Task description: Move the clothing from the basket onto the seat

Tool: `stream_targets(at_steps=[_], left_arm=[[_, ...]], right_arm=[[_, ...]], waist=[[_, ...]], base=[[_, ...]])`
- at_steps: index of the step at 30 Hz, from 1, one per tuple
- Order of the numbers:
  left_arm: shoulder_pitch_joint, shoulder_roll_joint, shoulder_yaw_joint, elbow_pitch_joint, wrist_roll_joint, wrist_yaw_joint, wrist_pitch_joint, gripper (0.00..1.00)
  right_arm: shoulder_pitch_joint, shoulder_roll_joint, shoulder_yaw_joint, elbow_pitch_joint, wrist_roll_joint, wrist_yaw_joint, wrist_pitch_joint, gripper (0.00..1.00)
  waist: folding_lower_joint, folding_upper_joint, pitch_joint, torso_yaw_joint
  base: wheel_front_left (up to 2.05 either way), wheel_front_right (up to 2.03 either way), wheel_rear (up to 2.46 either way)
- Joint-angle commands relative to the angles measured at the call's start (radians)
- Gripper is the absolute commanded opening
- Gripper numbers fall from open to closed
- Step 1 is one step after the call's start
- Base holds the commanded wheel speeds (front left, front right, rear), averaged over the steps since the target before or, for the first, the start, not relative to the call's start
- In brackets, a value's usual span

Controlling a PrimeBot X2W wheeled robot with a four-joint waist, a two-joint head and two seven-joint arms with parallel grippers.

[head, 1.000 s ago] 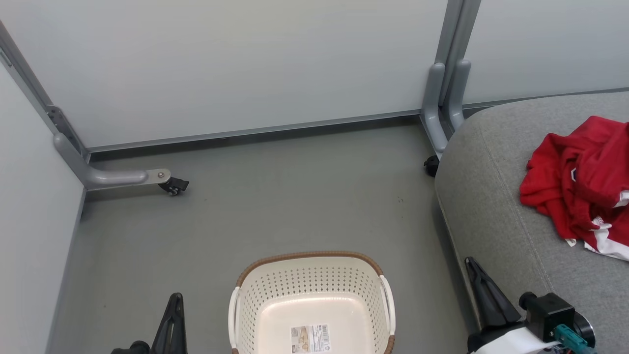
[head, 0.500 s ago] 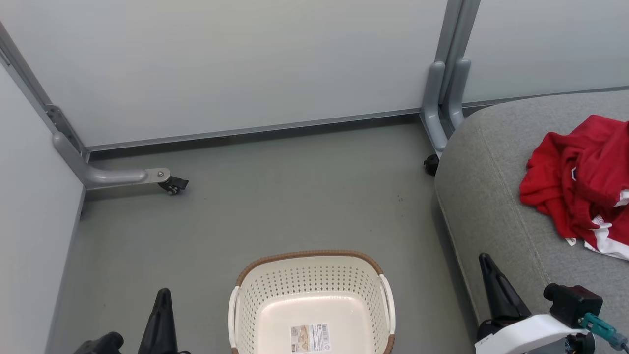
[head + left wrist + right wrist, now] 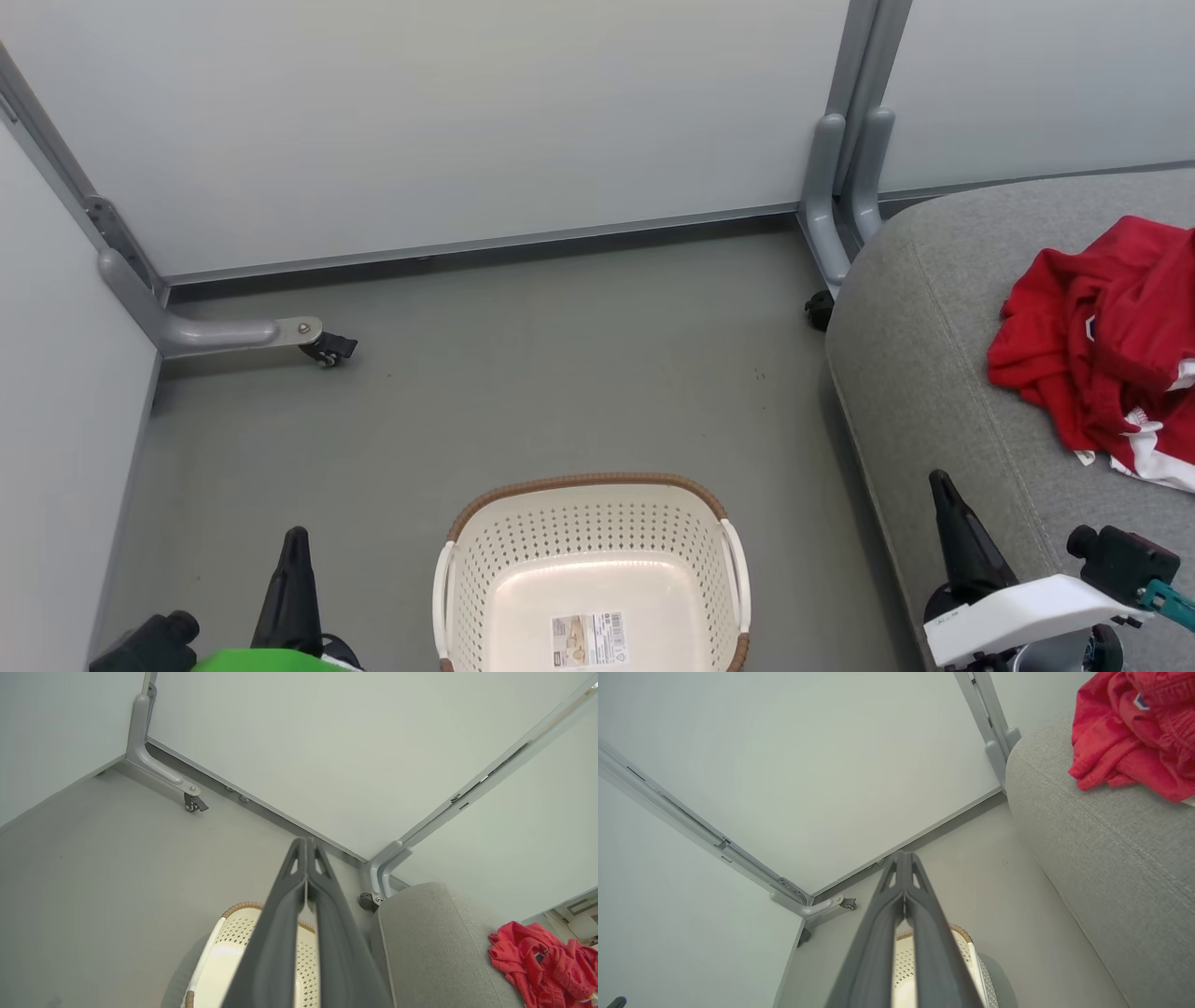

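Basket (image 3: 588, 483) looked empty, clothing (image 3: 1102, 345) lay on the seat (image 3: 924, 373), my left gripper (image 3: 297, 536) and right gripper (image 3: 937, 480) were closed on nothing; job looked done, next just park.

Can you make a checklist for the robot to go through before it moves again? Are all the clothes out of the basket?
1. Basket has no clothes in it: ok for the part in view, a paper label lies inside.
2. Clothing on the seat: ok, the red pile lies on the grey cushion.
3. Left gripper empty: ok, shut on nothing.
4. Right gripper empty: ok, shut on nothing.
5. Whole pile safely on the seat: cannot tell, the picture's edge cuts it off.
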Motion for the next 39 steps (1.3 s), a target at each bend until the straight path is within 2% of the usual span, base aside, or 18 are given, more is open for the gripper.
stream_targets(at_steps=[1,20,39], left_arm=[[-0.034,0.009,0.009,-0.006,-0.035,-0.009,0.008,0.0],[-0.089,0.015,0.037,0.021,-0.282,-0.029,0.066,0.0],[-0.134,0.016,0.066,0.046,-0.485,-0.045,0.118,0.0]], right_arm=[[-0.031,-0.007,-0.007,-0.007,0.038,0.0,0.007,0.0],[-0.066,-0.012,-0.035,0.021,0.293,-0.001,0.065,0.0],[-0.093,-0.013,-0.064,0.046,0.502,-0.001,0.118,0.0]], waist=[[0.0,0.0,0.0,0.0],[0.0,0.0,0.005,-0.001],[0.0,0.0,0.01,-0.002]], base=[[0.0,0.0,0.0],[0.0,0.0,0.0],[0.0,0.0,0.0]])
